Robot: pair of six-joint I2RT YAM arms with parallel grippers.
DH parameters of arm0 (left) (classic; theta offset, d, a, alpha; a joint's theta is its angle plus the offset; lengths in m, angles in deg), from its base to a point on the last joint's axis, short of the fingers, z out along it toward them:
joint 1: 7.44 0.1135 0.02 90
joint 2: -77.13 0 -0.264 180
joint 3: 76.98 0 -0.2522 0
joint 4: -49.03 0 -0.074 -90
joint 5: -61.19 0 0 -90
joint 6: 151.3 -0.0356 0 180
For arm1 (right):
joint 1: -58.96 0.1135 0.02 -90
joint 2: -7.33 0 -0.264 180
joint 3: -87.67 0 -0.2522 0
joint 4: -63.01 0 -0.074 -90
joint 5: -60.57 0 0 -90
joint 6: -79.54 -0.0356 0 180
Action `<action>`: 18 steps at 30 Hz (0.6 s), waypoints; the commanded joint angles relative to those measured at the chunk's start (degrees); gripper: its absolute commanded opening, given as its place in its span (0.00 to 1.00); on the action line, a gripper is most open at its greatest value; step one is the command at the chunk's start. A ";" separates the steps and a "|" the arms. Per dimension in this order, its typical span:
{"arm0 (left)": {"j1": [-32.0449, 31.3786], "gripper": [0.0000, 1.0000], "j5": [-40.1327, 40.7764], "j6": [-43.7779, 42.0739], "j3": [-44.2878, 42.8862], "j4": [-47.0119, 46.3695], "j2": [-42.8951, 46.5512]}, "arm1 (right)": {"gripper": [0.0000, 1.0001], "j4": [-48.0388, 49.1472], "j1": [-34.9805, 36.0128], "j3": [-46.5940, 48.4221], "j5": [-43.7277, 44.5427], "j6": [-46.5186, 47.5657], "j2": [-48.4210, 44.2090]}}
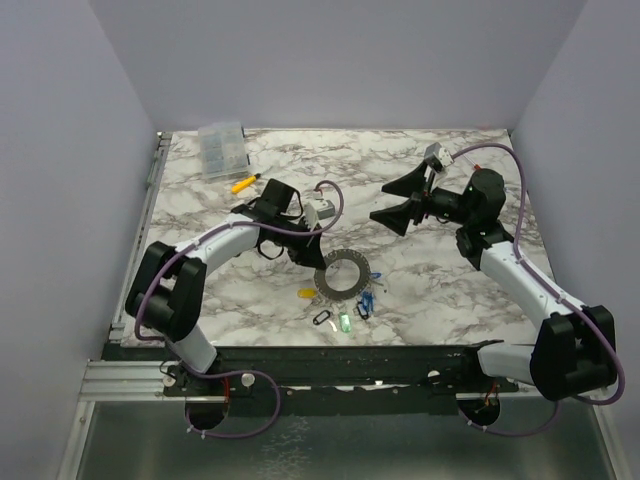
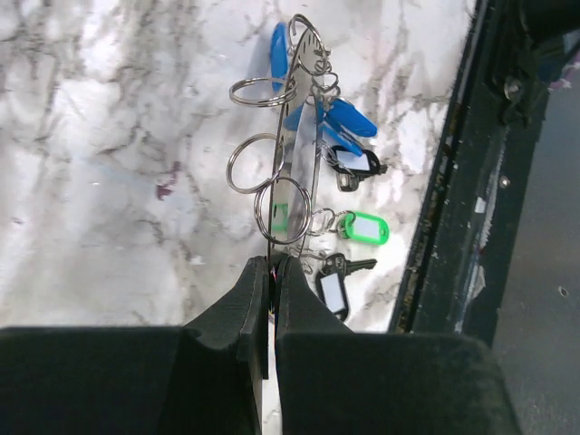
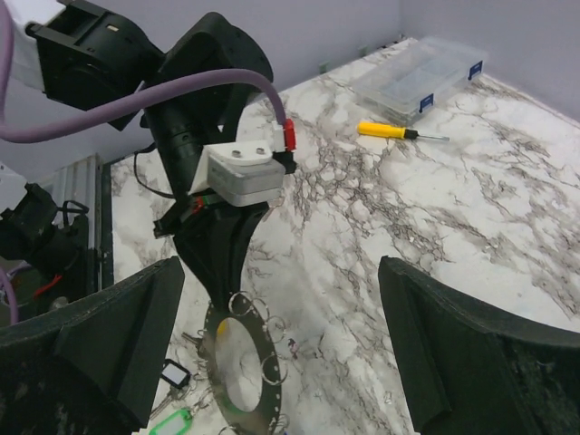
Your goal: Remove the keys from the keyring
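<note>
The grey keyring (image 1: 343,275) is near the table's front middle. My left gripper (image 1: 312,255) is shut on its edge. In the left wrist view my left gripper (image 2: 272,267) pinches the keyring (image 2: 294,136), which shows edge-on with several small wire loops. Keys hang from it onto the marble: blue (image 2: 349,118), green (image 2: 364,227) and black (image 2: 333,292). From above the keys are yellow (image 1: 306,294), black (image 1: 321,317), green (image 1: 344,323) and blue (image 1: 366,303). My right gripper (image 1: 385,203) is open, above and behind the ring. In its own view the right gripper (image 3: 281,299) frames the keyring (image 3: 275,400).
A clear plastic box (image 1: 221,148) and a yellow-handled screwdriver (image 1: 244,183) lie at the back left; the right wrist view also shows the box (image 3: 417,77) and the screwdriver (image 3: 390,130). The black front rail (image 1: 350,360) runs just below the keys.
</note>
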 commanded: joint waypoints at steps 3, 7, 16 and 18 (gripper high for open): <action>2.97 0.00 -0.66 -3.82 -5.48 -1.94 -7.73 | 1.00 -1.23 -0.41 -0.12 0.18 0.63 1.17; 5.21 0.00 -0.87 -4.80 -8.30 -1.94 -11.76 | 1.00 -1.49 -0.48 -0.18 -0.05 0.67 1.61; 6.32 0.00 0.07 -5.61 -13.71 -1.33 -19.19 | 1.00 -2.17 -0.59 0.15 0.04 0.82 3.13; 6.77 0.00 0.51 -5.45 -15.23 -1.32 -20.71 | 1.00 -2.41 -0.75 0.28 0.39 0.83 3.29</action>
